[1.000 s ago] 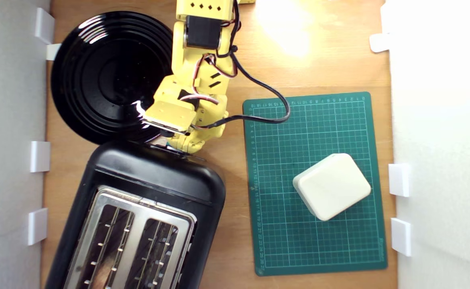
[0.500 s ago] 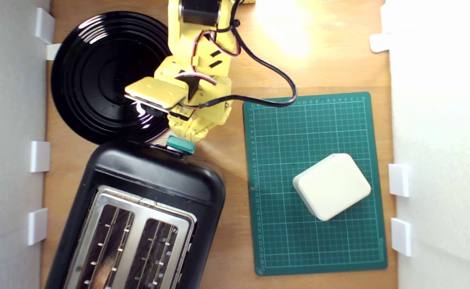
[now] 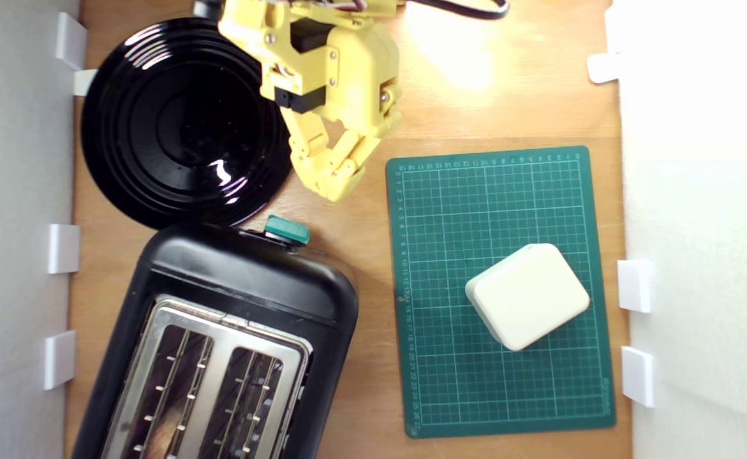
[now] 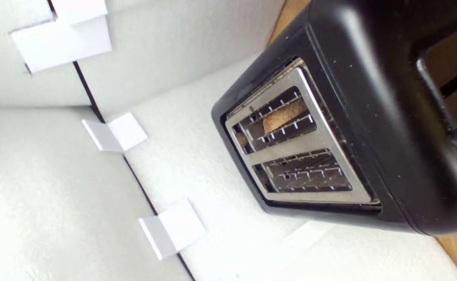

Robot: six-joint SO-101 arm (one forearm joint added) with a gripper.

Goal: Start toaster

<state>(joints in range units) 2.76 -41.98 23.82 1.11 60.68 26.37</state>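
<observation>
tool (image 3: pixel 333 186) pulled back off lever knob (image 3: pixel 287 230) | fingers pressed together, empty | toaster (image 3: pixel 233 299) untouched

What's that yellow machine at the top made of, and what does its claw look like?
The arm is built from bright yellow, blocky plastic shells held by small silver screws, with black motor blocks set into them. Thin red and white wires run near its upper joints, and a thicker black cable loops off at the top edge. Its gripper is two yellow ridged fingers tapering to a point.
</observation>
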